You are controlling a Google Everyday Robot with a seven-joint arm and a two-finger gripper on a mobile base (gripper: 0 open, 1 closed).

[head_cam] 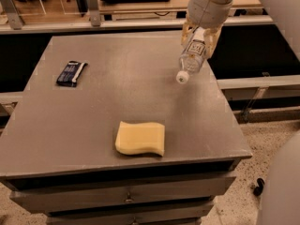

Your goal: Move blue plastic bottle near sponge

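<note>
The blue plastic bottle [191, 58] is a small clear bottle with a white cap and white label. It hangs tilted, cap down and to the left, above the right side of the grey table [93, 121]. My gripper [200, 35] is shut on the bottle's upper body, coming from the top right. The sponge [140, 138], a pale yellow wavy block, lies flat near the table's front edge, well below and left of the bottle.
A flat dark blue packet [71, 73] lies at the table's left. The table's right edge is just right of the bottle. Drawers sit under the front edge. My white arm fills the upper right and right margin.
</note>
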